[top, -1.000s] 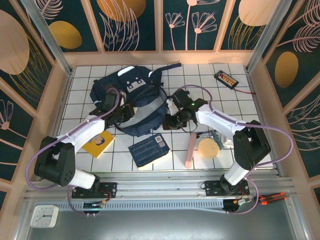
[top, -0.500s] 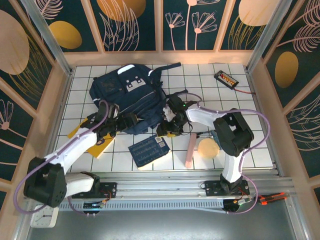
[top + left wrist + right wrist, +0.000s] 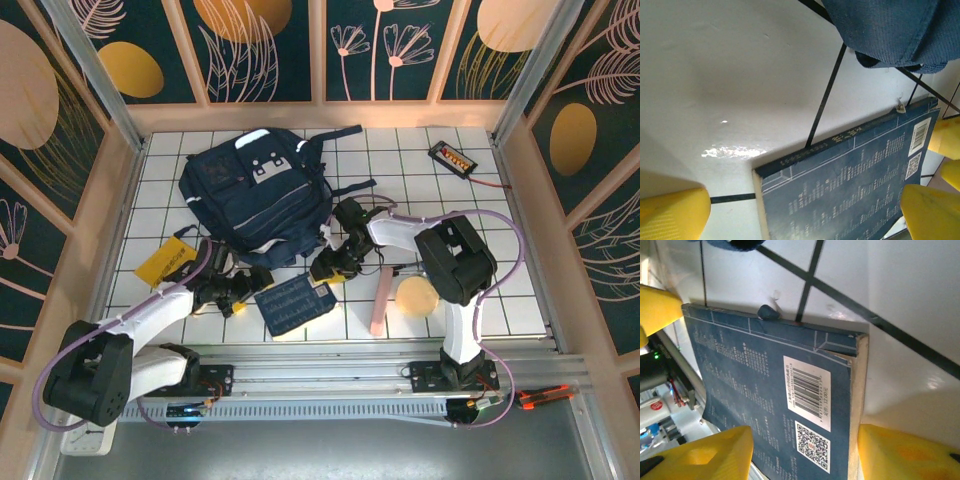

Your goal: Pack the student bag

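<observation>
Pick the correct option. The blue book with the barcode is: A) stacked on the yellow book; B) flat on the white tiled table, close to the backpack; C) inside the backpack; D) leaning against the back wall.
B: the blue book lies flat on the tiled table, just outside the student bag on its near side and apart from the yellow book.

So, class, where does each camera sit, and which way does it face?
Top external: fixed above and behind the arms, looking down on the table, student bag and navy book; both arms, left claw and right claw show.
Left wrist: on the left wrist, looking down at the book's corner and the bag's edge; its yellow fingers show.
Right wrist: on the right wrist, looking down at the book's barcode; its yellow fingers show.
Shared: all three views see the navy book.
</observation>
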